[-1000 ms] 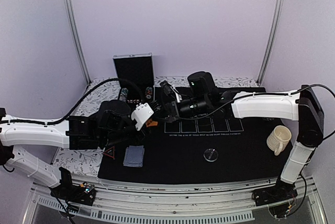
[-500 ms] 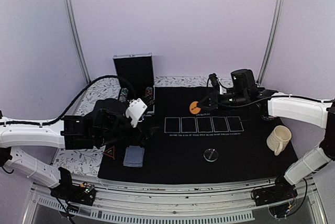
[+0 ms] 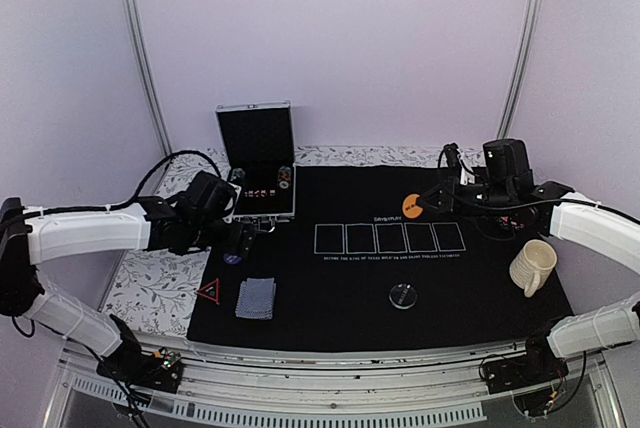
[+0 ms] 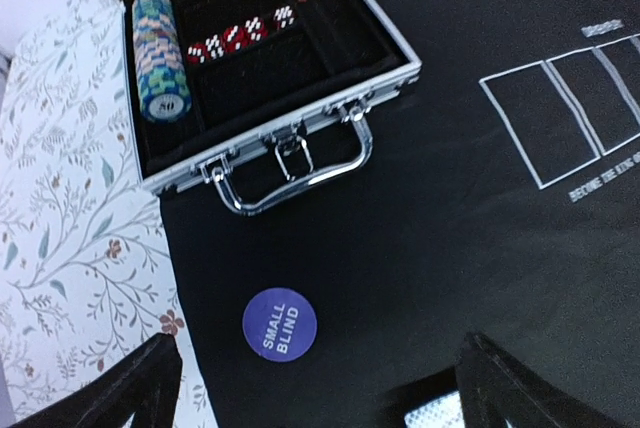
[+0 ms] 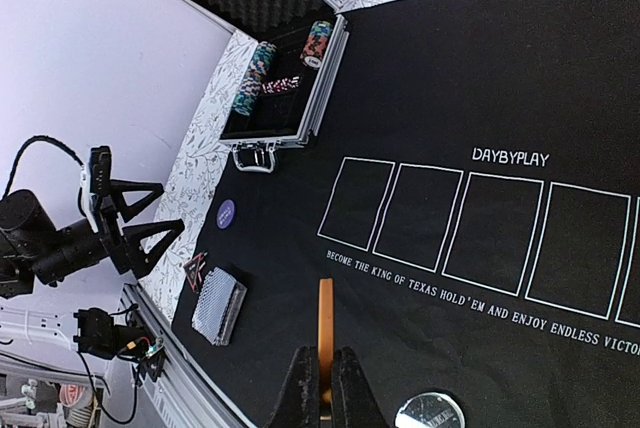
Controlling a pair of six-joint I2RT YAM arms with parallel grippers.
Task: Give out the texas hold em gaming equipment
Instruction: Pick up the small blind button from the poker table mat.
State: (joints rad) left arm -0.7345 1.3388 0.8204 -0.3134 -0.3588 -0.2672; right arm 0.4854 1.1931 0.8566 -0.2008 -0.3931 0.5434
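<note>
Two hands are busy. My right hand [image 3: 428, 200] is clamped on an orange chip [image 3: 412, 206], up in the air over the black mat [image 3: 330, 293], by the white boxes. My left hand [image 3: 240, 238] has its fingers wide apart above a blue chip [image 4: 280, 323] lying on the mat. The cards [image 3: 256, 298] sit beside the red triangle [image 3: 209, 292].

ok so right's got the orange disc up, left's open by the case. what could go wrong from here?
1. The right gripper pinches the orange disc by one edge, above the black mat; it may pivot or roll on release.
2. The left gripper hangs open over the purple SMALL BLIND disc, near the case handle; a descent could shove either.
3. The mug stands close to the right arm; a low retreat might knock it.
</note>
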